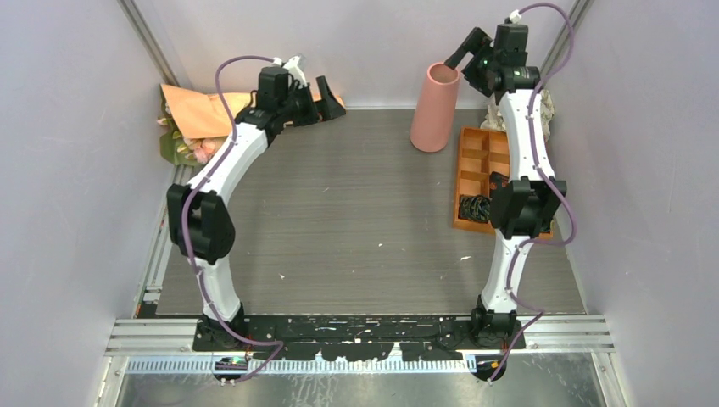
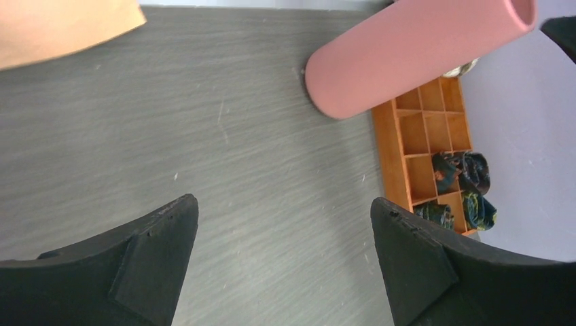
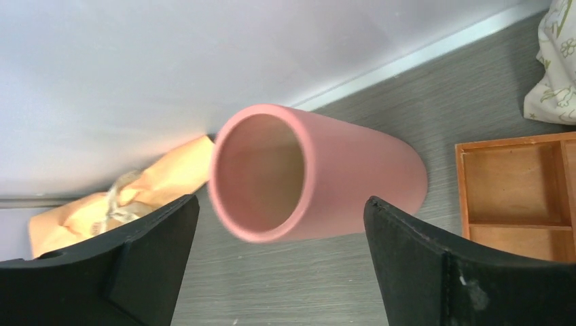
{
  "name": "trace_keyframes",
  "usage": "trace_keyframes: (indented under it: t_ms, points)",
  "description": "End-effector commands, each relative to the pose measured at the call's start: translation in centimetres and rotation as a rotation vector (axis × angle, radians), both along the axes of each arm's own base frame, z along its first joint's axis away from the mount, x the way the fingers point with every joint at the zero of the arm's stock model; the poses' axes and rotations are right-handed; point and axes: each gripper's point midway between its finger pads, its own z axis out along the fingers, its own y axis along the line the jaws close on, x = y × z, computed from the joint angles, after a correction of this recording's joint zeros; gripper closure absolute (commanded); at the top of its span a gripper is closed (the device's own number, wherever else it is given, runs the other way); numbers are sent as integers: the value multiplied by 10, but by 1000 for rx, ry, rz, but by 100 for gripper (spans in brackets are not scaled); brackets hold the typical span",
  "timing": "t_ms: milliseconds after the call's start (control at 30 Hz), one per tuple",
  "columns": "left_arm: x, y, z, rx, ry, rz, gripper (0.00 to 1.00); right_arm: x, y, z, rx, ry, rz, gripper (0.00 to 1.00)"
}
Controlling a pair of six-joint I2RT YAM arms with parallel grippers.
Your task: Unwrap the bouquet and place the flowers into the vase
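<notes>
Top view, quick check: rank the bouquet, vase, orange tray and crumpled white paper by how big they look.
1. bouquet and orange tray: about alike, each partly covered, so I won't split them.
2. vase: clearly smaller.
3. crumpled white paper: smallest showing, but mostly hidden.

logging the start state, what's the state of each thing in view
bouquet, wrapped, lying in the far left corner
vase, upright, empty
tray, far cells empty, dark bits in near cells
paper, crumpled
left tool, open, empty
right tool, open, empty, by the vase mouth
</notes>
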Motion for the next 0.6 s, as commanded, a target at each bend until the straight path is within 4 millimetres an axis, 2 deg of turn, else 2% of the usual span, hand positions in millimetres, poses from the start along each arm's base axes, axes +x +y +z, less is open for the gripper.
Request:
trace_keyframes:
  t_ms: [0,33,133,200,233,300,367,567]
  points:
    - [25,-36,16,-68,-51,-75,3,-28,-14,103,34,-258,-47,11]
    - [31,-46,10,-85,-41,-105,3,-32,-22,108,55,-280,-72,17]
    - [53,-70,-18,-113,29,-151,3,-38,-50,103,126,-298,-142,40]
    - [67,-82,-32,-142,62,-171,4,-35,-65,88,182,-261,-161,61]
    - [73,-88,-41,-153,73,-176,4,-32,-71,77,220,-236,-158,75]
    - [85,-102,-51,-183,61,-188,4,-25,-77,59,299,-207,-132,91]
    - [93,-115,-56,-226,43,-201,4,-17,-79,39,355,-181,-115,98]
    - [111,-146,-71,-365,26,-208,2,13,-70,-20,455,-91,-59,99]
